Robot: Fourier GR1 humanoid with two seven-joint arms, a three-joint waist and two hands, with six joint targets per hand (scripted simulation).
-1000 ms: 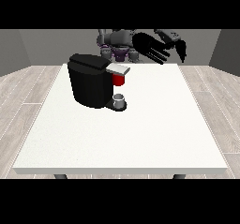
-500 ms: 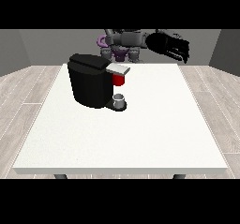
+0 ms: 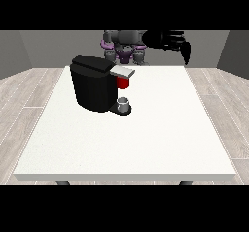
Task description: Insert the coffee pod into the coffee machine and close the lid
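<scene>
Black boxy coffee machine (image 3: 95, 83), grey lid, red front part: stands well apart from raised black hand at view's right (image 3: 172, 41); finger posture indiscernible.

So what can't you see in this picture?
Front view:
- The coffee machine shows only its near sides; the rest is turned away.
- The small cup under the red part is too small to see inside.
- The hand at the view's right is too dark and small to tell how it is held.
- The other hand shows only in part.
- The robot is cut off by the top band.
</scene>
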